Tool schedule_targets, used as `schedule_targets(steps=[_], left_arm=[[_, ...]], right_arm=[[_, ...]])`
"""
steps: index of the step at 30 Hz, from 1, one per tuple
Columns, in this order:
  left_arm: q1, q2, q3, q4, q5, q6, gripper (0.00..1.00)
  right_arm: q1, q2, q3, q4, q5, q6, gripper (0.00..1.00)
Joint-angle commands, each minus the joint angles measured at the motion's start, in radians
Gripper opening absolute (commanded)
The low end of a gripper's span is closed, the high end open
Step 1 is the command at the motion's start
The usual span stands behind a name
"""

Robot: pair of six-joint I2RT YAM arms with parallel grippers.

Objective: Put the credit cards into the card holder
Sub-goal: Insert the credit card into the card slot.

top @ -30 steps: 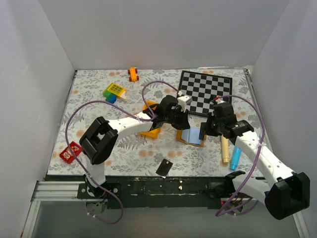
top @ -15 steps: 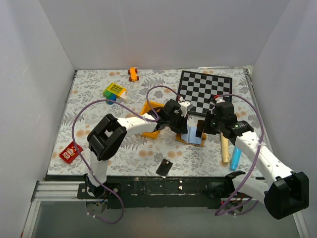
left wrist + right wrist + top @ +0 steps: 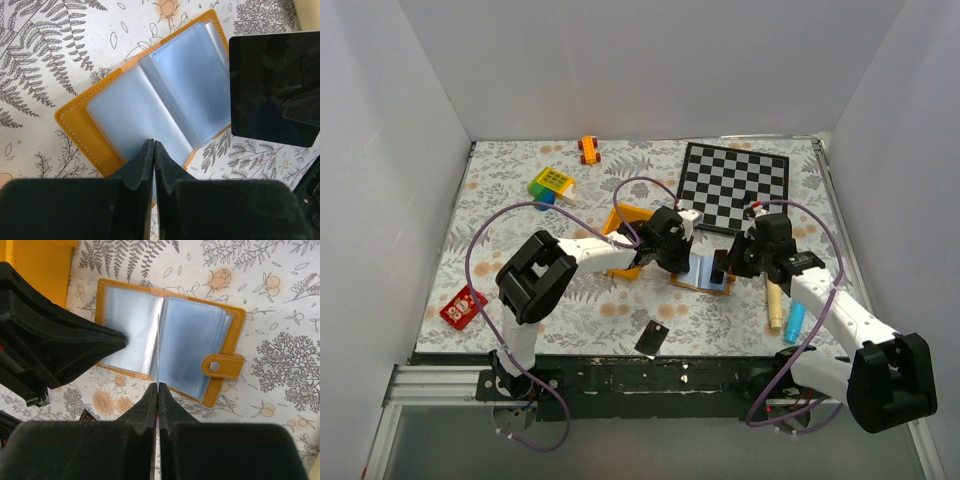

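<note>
The card holder lies open on the floral cloth, tan outside and pale blue inside, its snap tab off to one side. My left gripper is shut, its tips pressing on the holder's left page. My right gripper is shut on a black credit card. That card stands upright over the holder's right page. Another black credit card lies flat near the table's front edge.
A yellow bin sits partly under the left arm. The chequered board lies at the back right. A tan stick and a blue marker lie by the right arm. Toy blocks and an orange car sit to the left.
The left gripper has moved down onto the holder's left page. The right gripper has brought its card a little left, over the open holder.
</note>
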Motion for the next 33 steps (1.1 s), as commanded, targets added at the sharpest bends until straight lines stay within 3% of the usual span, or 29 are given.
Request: schedule_targets(steps=[1, 16, 33], left_arm=[[-0.005, 0.000, -0.018, -0.008, -0.039, 0.002, 0.00], [0.004, 0.012, -0.041, 0.021, -0.017, -0.012, 0.00], [0.018, 0.007, -0.068, 0.044, 0.007, -0.031, 0.00]], right_arm=[[-0.009, 0.012, -0.003, 0.109, -0.037, 0.006, 0.01], [-0.014, 0.142, -0.029, 0.267, -0.116, 0.084, 0.01], [-0.015, 0.214, -0.122, 0.381, -0.044, 0.105, 0.01]])
